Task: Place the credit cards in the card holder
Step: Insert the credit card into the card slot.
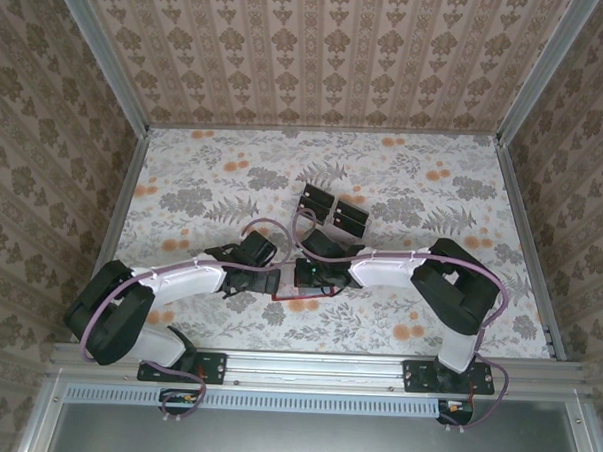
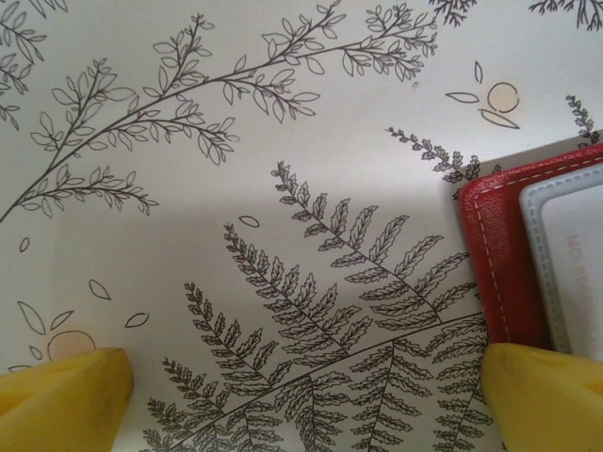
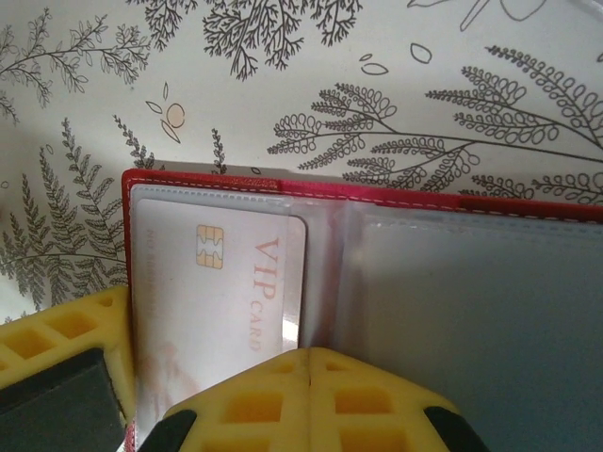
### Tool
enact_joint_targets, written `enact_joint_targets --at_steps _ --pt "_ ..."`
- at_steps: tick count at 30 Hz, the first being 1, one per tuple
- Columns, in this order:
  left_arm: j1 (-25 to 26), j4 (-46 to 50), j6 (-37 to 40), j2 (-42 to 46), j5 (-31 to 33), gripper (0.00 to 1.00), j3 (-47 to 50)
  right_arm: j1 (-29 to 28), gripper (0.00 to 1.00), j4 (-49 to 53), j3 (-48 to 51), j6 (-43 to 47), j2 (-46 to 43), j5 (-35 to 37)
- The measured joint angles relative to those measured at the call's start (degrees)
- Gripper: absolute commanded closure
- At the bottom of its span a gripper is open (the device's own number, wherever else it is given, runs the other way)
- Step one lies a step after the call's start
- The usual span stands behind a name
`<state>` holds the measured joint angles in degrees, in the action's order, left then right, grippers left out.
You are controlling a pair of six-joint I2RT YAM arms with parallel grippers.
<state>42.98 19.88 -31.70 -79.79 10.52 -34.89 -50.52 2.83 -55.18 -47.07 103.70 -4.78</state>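
Credit cards [image 1: 350,217] lie beyond both pincers, nearer your right pincer [image 3: 311,367], clenched over the card holder [image 3: 528,209]; left pincer [image 2: 306,405] released, empty

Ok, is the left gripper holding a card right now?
No, the left gripper stands wide open above the tablecloth, nothing clamped between its yellow fingers.
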Motion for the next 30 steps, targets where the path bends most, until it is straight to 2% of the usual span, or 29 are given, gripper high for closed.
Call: enact_joint_targets --at_steps 7,11,14,20,30 --pt "-0.72 0.28 0.42 0.83 -0.04 0.00 0.22 0.00 0.88 0.02 0.00 0.02 -0.17 -0.02" --pt "-2.91 1.03 0.92 4.02 -0.26 0.00 0.42 -0.17 0.67 0.31 0.00 0.24 -2.34 -0.20" --pt "-4.72 1.64 1.38 7.28 -0.31 0.00 0.42 -0.15 0.59 0.66 0.00 0.66 -5.53 -0.11" --pt "-6.45 3.34 1.60 11.28 -0.68 0.00 0.42 0.76 0.57 0.83 0.81 1.55 -9.31 0.52" --pt "-6.14 4.83 1.60 11.61 -1.99 0.00 -0.28 3.96 0.58 0.79 10.69 1.90 -11.17 3.08"
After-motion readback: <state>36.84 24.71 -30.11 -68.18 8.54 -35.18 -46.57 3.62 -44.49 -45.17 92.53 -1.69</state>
